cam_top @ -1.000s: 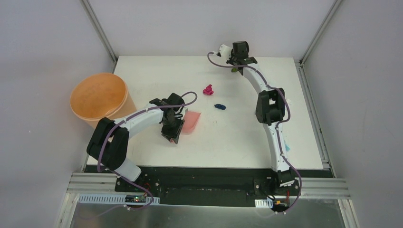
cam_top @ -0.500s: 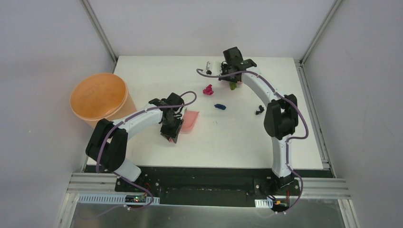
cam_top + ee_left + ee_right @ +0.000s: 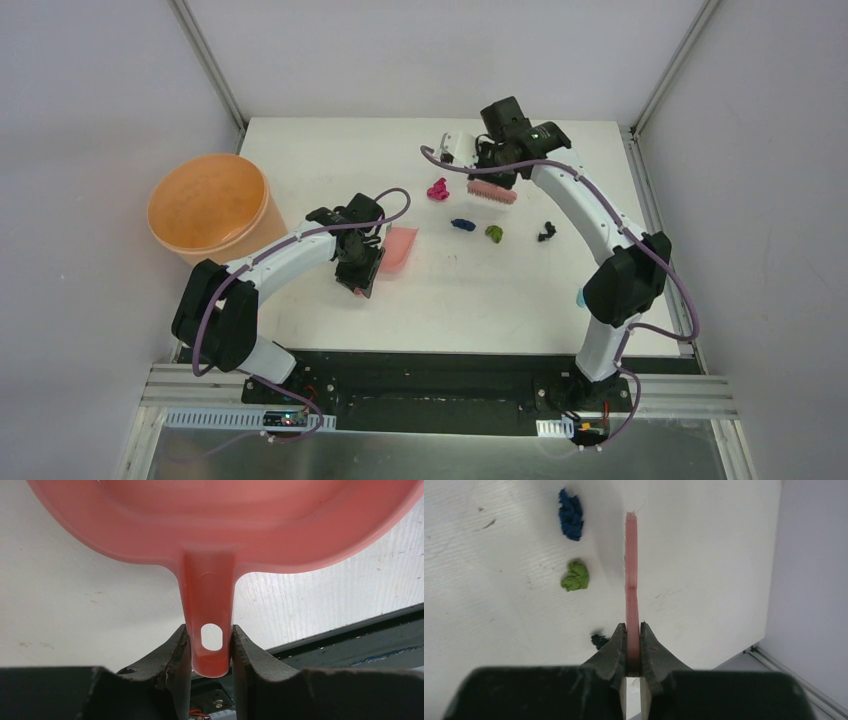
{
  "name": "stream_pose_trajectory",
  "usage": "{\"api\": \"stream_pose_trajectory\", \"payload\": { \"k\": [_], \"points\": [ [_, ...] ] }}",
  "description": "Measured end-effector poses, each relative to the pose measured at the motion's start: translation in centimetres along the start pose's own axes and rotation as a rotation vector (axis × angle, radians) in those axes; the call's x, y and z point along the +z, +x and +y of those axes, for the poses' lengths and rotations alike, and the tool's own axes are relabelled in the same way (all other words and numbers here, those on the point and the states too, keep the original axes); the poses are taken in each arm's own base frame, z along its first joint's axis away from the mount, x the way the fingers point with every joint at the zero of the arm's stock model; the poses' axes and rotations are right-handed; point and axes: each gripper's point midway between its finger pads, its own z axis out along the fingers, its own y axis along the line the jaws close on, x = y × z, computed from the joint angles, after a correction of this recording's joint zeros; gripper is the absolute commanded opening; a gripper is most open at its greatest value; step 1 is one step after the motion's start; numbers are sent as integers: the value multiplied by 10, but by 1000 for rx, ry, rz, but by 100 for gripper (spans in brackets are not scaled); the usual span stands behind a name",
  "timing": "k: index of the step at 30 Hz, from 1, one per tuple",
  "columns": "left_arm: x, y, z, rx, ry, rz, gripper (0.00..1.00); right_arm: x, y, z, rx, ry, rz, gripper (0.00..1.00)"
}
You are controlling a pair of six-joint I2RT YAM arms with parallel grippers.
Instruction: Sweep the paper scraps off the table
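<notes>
Scraps of crumpled paper [image 3: 462, 225], magenta, dark blue, olive-green and black, lie in the far half of the matte white worktop [image 3: 330, 160], enclosed by plain grey walls [image 3: 420, 50]. Left fingers [image 3: 175, 655] grasp the handle of the pink plastic dustpan [image 3: 210, 530]; right fingers [image 3: 616, 647] clamp the pink hand brush [image 3: 492, 191].

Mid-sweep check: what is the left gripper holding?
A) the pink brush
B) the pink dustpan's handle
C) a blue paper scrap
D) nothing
B: the left wrist view shows the left gripper shut on the dustpan by its handle; the brush is in the right gripper.
</notes>
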Motion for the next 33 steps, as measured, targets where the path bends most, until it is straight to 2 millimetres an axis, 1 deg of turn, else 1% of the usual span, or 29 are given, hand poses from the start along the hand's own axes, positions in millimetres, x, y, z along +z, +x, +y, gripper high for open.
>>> {"api": "stream_pose_trajectory", "payload": {
  "k": [3, 5, 8, 11, 13, 15, 17, 19, 23, 25, 26, 27, 29, 31, 33],
  "points": [
    [0, 0, 0, 0, 0, 0, 3, -11, -16, -29, -5, 108, -49, 0],
    [0, 0, 0, 0, 0, 0, 3, -17, -32, -51, -22, 186, -99, 0],
    [0, 0, 0, -1, 0, 0, 2, -12, -52, -77, -49, 272, -160, 0],
    [0, 0, 0, -2, 1, 1, 2, 10, -67, -95, -71, 321, -193, 0],
    [0, 0, 0, -3, 1, 1, 2, 32, -73, -102, -81, 338, -203, 0],
    [0, 0, 0, -3, 1, 1, 2, 56, -79, -105, -132, 338, -214, 0],
    [0, 0, 0, -3, 1, 1, 2, 75, -81, -100, -202, 324, -222, 0],
    [0, 0, 0, -3, 1, 1, 2, 92, -80, -90, -291, 301, -220, 0],
    [0, 0, 0, -4, 1, 1, 2, 122, -72, -56, -480, 217, -182, 0],
    [0, 2, 0, -6, -1, 6, 2, 134, -66, -38, -556, 183, -164, 0],
    [0, 3, 1, -7, -3, 13, 2, 136, -62, -31, -592, 170, -154, 0],
    [0, 5, 1, -7, -4, 20, 2, 136, -59, -25, -624, 162, -145, 0],
    [0, 7, 1, -6, -5, 26, 2, 126, -56, -19, -671, 162, -132, 0],
    [0, 7, 1, -6, -5, 28, 2, 108, -50, -11, -709, 158, -115, 0],
    [0, 7, 1, -7, -6, 27, 2, 91, -41, 2, -740, 138, -87, 0]
  ]
}}
